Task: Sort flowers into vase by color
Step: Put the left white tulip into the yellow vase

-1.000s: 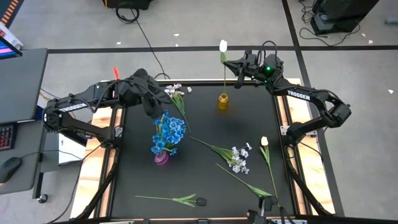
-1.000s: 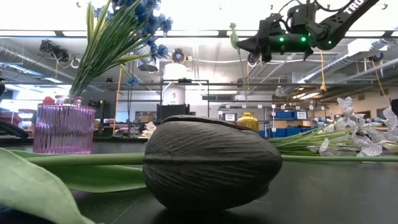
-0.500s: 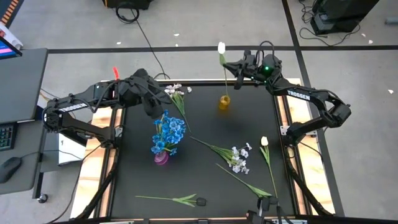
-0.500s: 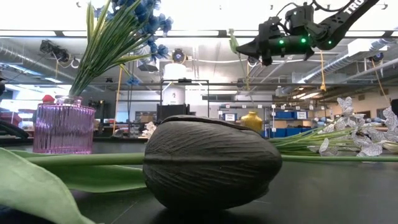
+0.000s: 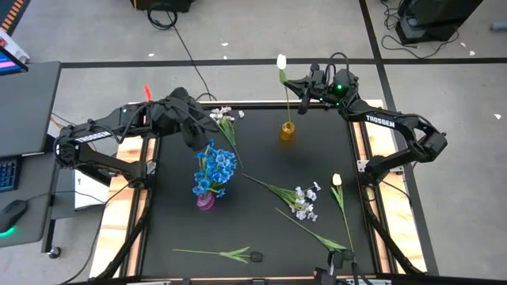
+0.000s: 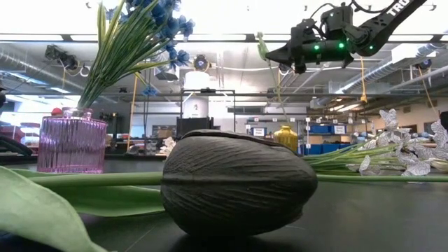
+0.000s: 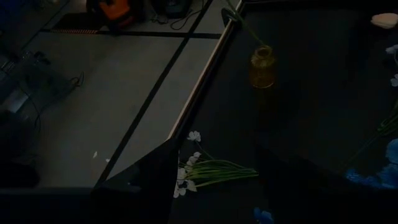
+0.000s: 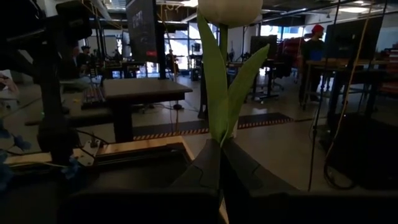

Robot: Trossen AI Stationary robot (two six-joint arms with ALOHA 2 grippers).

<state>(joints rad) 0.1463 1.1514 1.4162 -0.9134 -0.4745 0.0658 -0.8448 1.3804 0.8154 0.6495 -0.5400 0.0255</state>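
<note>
- Right tool (image 5: 295, 84) raised high at the far edge, jaws clamped tight, arm bent back at the elbow.
- Left tool (image 5: 207, 131) hangs high, fingers parted.

A grey desk (image 5: 28, 134) is standing left of the black table (image 5: 253, 182), with a computer mouse (image 5: 12, 212) lying on its near part. A black cable (image 5: 186, 49) is trailing across the grey floor beyond the table's far edge. 2 black tape lines (image 5: 238, 62) are crossing that floor.
</note>
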